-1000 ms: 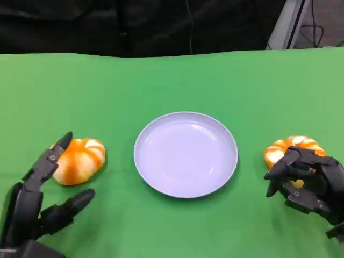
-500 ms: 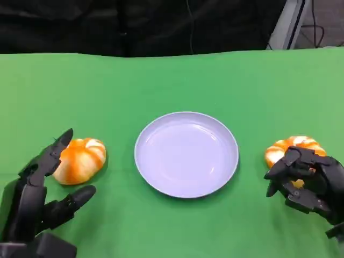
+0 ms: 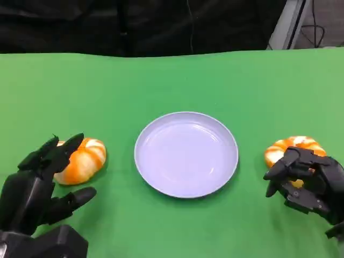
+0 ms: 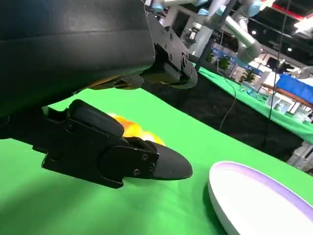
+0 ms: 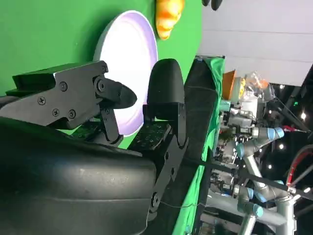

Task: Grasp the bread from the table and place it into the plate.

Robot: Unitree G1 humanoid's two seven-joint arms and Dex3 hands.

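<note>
The left hand (image 3: 40, 180) hovers at the near left of the green table (image 3: 172, 80), fingers spread apart and holding nothing. One bread roll (image 3: 80, 160) lies just beyond its upper fingers, which overlap the roll's near edge; whether they touch it cannot be told. A lower finger points along the cloth below the roll.

The right hand (image 3: 306, 183) sits at the near right with fingers curled inward. A second bread roll (image 3: 290, 148) lies directly behind and partly under those fingers; whether the hand grips it cannot be told.

The plate (image 3: 186, 154) stands between the two hands, apart from both rolls, with nothing on it.

In the left wrist view, the roll (image 4: 132, 131) shows between the fingers (image 4: 161, 164), and the plate rim (image 4: 254, 181) lies past the fingertips.
</note>
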